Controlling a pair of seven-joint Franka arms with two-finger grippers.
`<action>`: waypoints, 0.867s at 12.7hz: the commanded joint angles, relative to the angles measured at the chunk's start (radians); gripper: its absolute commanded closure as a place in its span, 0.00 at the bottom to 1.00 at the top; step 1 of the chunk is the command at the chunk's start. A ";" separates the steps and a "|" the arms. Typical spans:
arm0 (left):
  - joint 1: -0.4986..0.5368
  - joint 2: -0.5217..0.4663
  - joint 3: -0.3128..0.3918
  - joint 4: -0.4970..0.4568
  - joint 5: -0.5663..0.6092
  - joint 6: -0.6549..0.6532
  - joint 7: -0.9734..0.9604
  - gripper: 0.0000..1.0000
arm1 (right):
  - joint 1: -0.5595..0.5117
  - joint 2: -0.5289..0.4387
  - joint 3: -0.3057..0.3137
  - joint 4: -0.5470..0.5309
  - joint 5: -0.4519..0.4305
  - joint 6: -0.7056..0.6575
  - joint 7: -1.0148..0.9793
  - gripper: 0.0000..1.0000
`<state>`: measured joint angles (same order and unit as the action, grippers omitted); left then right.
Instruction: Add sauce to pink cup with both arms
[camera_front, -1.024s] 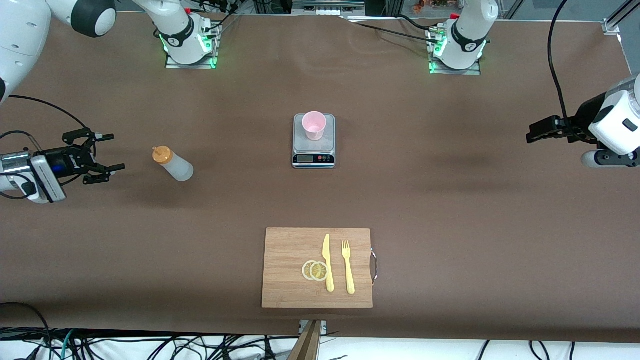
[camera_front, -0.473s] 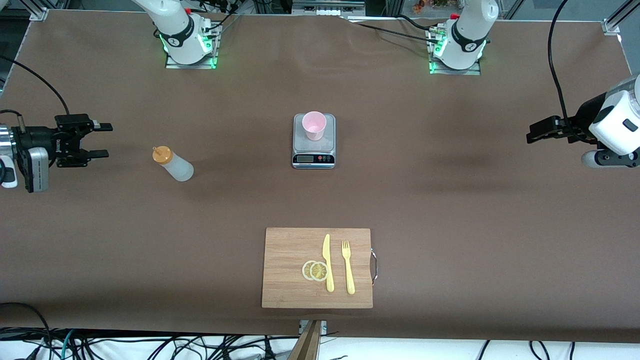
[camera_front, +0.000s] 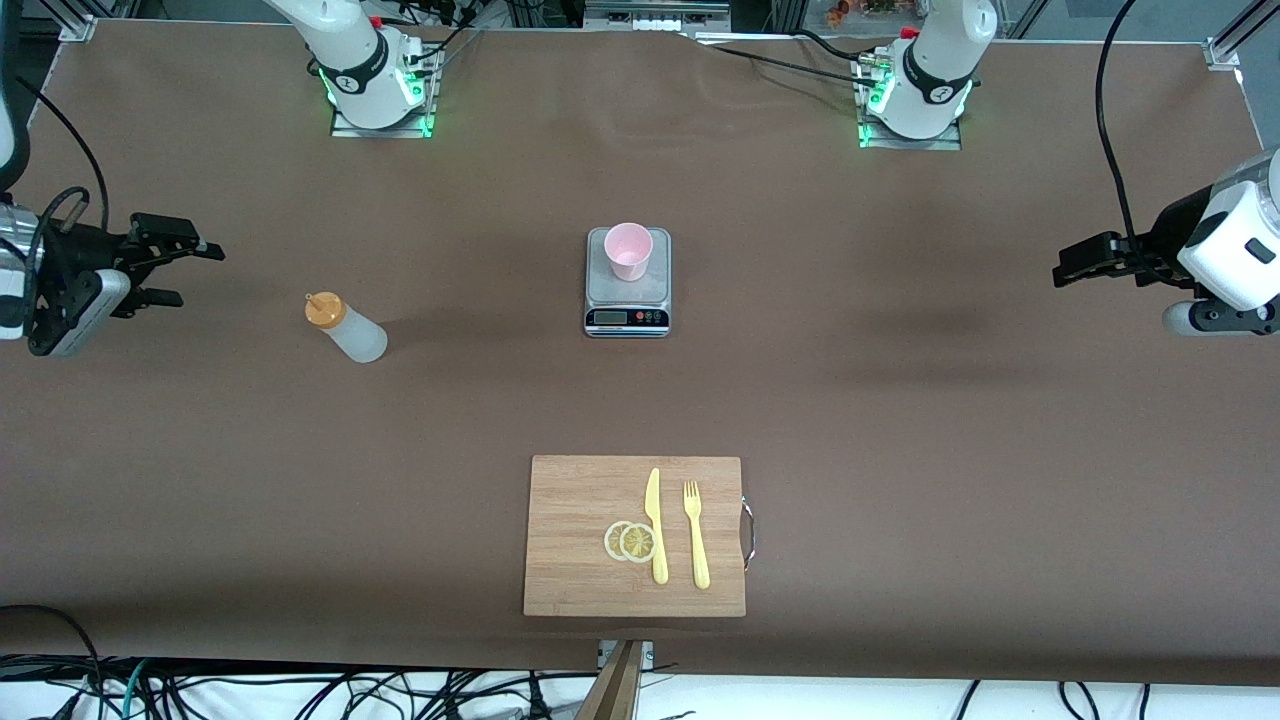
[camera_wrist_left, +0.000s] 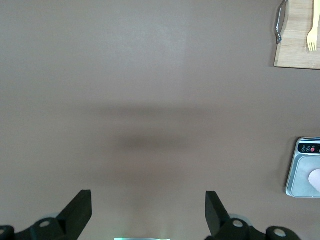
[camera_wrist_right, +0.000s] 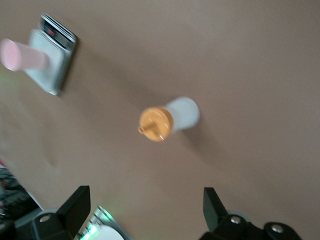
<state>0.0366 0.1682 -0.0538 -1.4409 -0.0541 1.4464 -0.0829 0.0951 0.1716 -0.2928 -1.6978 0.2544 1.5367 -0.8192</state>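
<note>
The sauce bottle (camera_front: 345, 328), whitish with an orange cap, stands on the brown table toward the right arm's end; the right wrist view shows the bottle (camera_wrist_right: 170, 119) from above. The pink cup (camera_front: 628, 250) stands on a small scale (camera_front: 627, 295) at mid-table, and the cup (camera_wrist_right: 22, 55) also appears in the right wrist view. My right gripper (camera_front: 185, 272) hovers open and empty over the table's edge at the right arm's end, well apart from the bottle; its jaws (camera_wrist_right: 144, 197) stand wide. My left gripper (camera_front: 1062, 272) waits open and empty over the left arm's end, over bare table (camera_wrist_left: 148, 200).
A wooden cutting board (camera_front: 580, 540) lies near the front edge, carrying a yellow knife (camera_front: 655, 525), a yellow fork (camera_front: 696, 535) and two lemon slices (camera_front: 630, 541). The scale (camera_wrist_left: 305, 175) and the board's handle corner (camera_wrist_left: 300, 40) show in the left wrist view.
My right gripper has drawn back from the bottle toward the right arm's end of the table and turned. The left arm, bottle and cup have not moved.
</note>
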 joint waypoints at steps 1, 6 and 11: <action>-0.003 0.014 0.002 0.030 0.003 -0.017 0.022 0.00 | -0.006 -0.063 0.052 -0.040 -0.142 0.031 0.182 0.00; -0.003 0.014 0.003 0.030 0.003 -0.017 0.022 0.00 | -0.006 -0.092 0.112 -0.034 -0.228 0.034 0.804 0.00; -0.003 0.014 0.003 0.030 0.003 -0.017 0.022 0.00 | -0.011 -0.191 0.138 -0.007 -0.216 0.103 0.957 0.00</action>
<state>0.0366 0.1693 -0.0538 -1.4409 -0.0541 1.4464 -0.0829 0.0955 0.0535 -0.1668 -1.6920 0.0460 1.6275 0.1180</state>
